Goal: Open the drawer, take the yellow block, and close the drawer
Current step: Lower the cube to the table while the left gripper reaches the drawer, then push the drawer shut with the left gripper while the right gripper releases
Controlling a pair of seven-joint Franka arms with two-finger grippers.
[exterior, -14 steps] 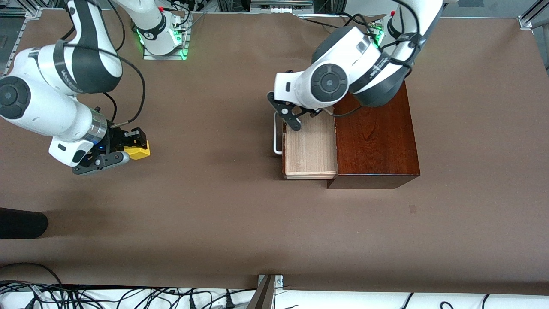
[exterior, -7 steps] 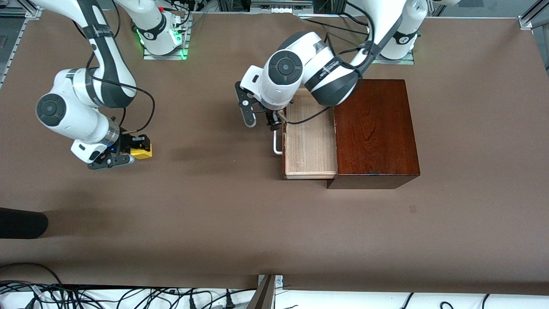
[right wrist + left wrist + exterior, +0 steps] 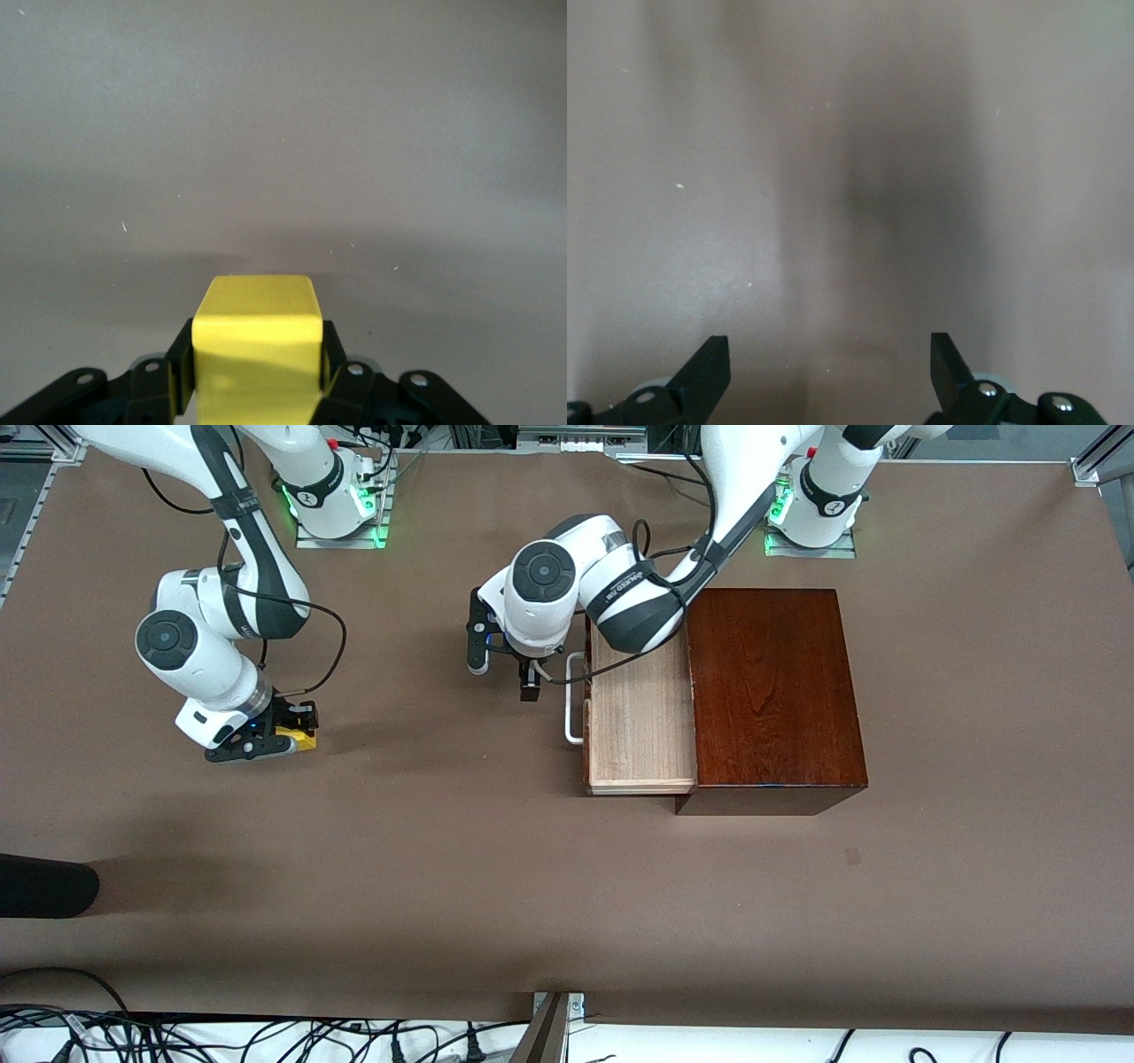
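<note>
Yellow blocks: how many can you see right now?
1. The yellow block is clamped in the right gripper over the table's right-arm end. The drawer tray shows none.

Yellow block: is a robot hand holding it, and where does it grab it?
Yes. The right gripper is shut on the yellow block, its fingers pressing two opposite side faces. The left gripper is open and holds nothing.
</note>
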